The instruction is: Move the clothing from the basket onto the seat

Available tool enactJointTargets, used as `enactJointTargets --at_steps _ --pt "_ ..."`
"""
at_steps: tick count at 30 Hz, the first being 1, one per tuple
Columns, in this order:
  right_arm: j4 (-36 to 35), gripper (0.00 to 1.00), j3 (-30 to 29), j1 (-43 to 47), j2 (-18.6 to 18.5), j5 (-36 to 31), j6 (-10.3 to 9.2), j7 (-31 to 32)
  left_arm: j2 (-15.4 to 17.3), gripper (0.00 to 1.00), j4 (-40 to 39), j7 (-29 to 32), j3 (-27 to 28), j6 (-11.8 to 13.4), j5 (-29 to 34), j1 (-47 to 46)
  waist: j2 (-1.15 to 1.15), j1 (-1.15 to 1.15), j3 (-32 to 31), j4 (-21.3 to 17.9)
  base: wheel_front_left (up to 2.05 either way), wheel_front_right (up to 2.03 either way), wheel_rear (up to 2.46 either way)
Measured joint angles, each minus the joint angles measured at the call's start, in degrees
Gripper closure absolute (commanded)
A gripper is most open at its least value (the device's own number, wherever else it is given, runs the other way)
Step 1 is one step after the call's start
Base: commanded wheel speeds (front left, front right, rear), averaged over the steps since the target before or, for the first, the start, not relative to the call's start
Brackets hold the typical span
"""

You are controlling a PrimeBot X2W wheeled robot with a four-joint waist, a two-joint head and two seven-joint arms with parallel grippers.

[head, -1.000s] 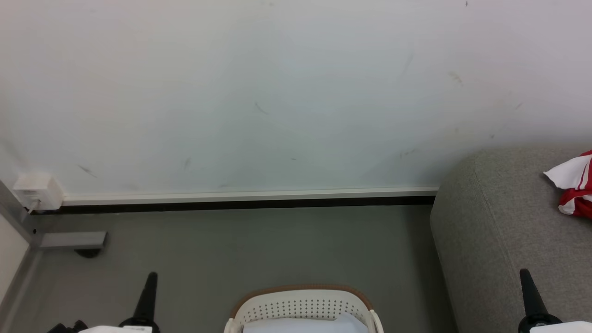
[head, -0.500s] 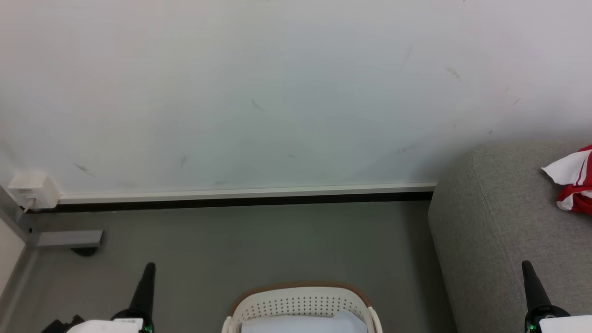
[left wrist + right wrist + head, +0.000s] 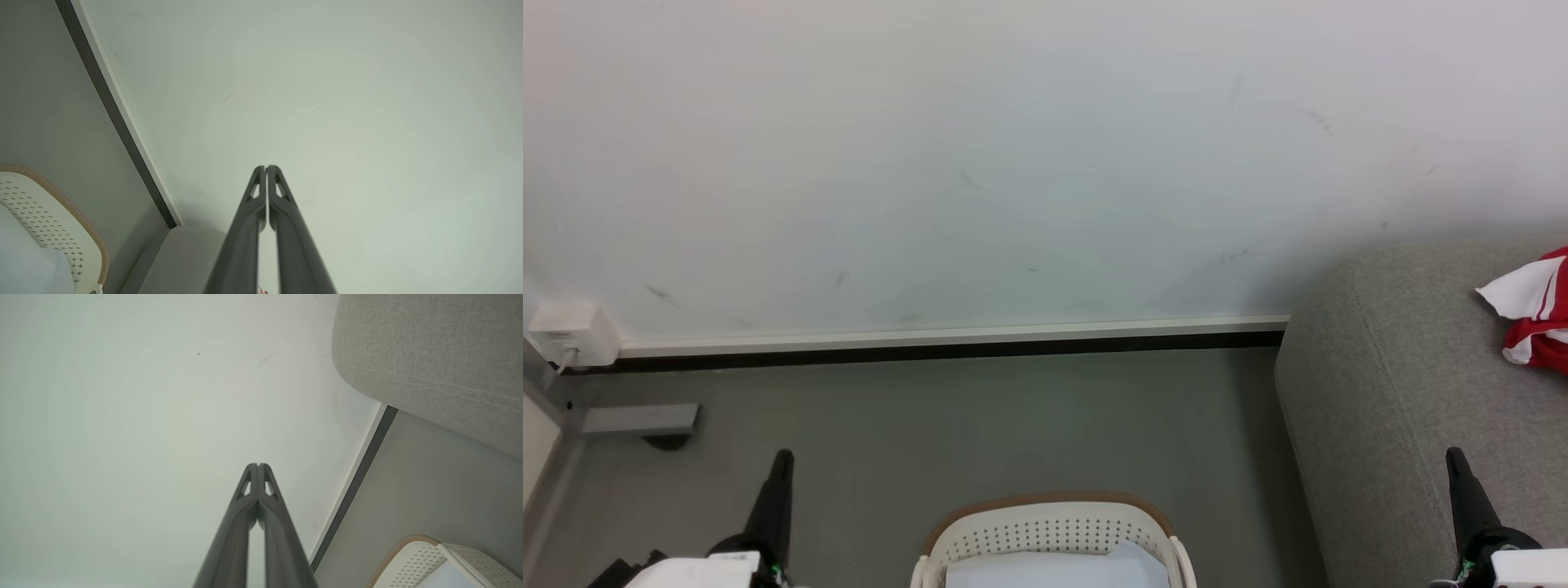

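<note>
Both L tool (image 3: 783, 456) & R tool (image 3: 1454, 454) pressed together, empty, aimed at wall (image 3: 1013, 163); clothing (image 3: 1538, 347) bunched on seat (image 3: 1405, 392), axis unclear.

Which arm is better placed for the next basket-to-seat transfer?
Probably right: the seat is on that side, beside the right gripper; the basket sits between it and the left gripper, both shut.

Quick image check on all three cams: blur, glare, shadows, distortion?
Head view: flat, even light, no glare, sharp; soft shadow on the wall beside the seat. Left wrist view: left gripper sharp at the tips, softer near the bottom edge; wall dims toward the corners. Right wrist view: same falloff, seat weave crisp.
</note>
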Motion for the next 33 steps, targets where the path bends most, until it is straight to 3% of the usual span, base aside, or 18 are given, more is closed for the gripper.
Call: enactJointTargets --at_steps 16,33 --pt "-0.7 1.0 -0.4 -0.9 0.0 6.3 0.0 1.5 0.1 1.0 -0.6 1.5 0.6 -0.3 -5.8 -1.0 0.0 0.0 0.7 -0.5 0.0 0.0 0.0" --pt "-0.8 1.0 -0.4 -1.0 0.0 6.4 -0.01 1.5 0.1 1.0 -0.6 1.5 0.6 -0.3 -5.8 -1.0 0.0 0.0 0.7 -0.5 0.0 0.0 0.0"
